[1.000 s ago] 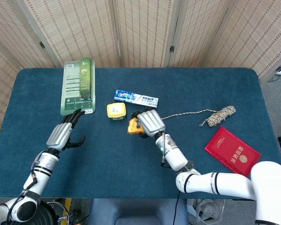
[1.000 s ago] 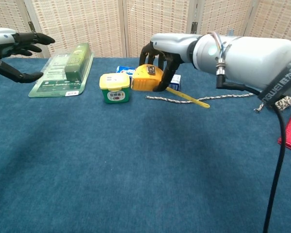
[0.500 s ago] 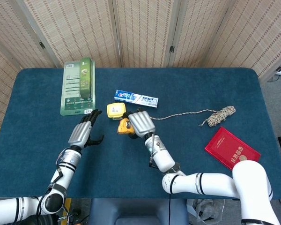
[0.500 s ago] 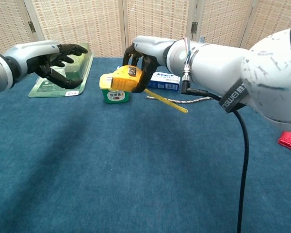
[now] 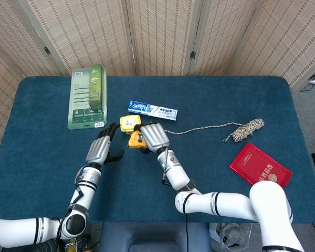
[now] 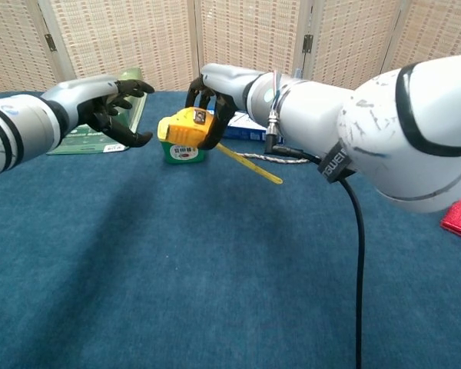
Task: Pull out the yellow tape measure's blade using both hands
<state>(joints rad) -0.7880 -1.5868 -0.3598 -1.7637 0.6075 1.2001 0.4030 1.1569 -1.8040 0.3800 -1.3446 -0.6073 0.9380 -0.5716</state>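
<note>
My right hand (image 5: pixel 154 136) (image 6: pixel 213 91) grips the yellow tape measure (image 5: pixel 133 139) (image 6: pixel 185 128) from the right and holds it off the table. A short length of yellow blade (image 6: pixel 251 164) sticks out of the case, slanting down to the right in the chest view. My left hand (image 5: pixel 102 148) (image 6: pixel 114 109) hovers just left of the case with its fingers spread and nothing in them. It does not touch the case or the blade.
A small green tub with a yellow lid (image 5: pixel 128 122) (image 6: pixel 181 151) stands right behind the tape measure. A toothpaste box (image 5: pixel 152 109), a green blister pack (image 5: pixel 87 96), a coil of rope (image 5: pixel 245 128) and a red booklet (image 5: pixel 260 169) lie on the blue table (image 5: pixel 210 94).
My right hand has carried the tape measure leftward. My left hand has moved right, from near the blister pack to just beside the case.
</note>
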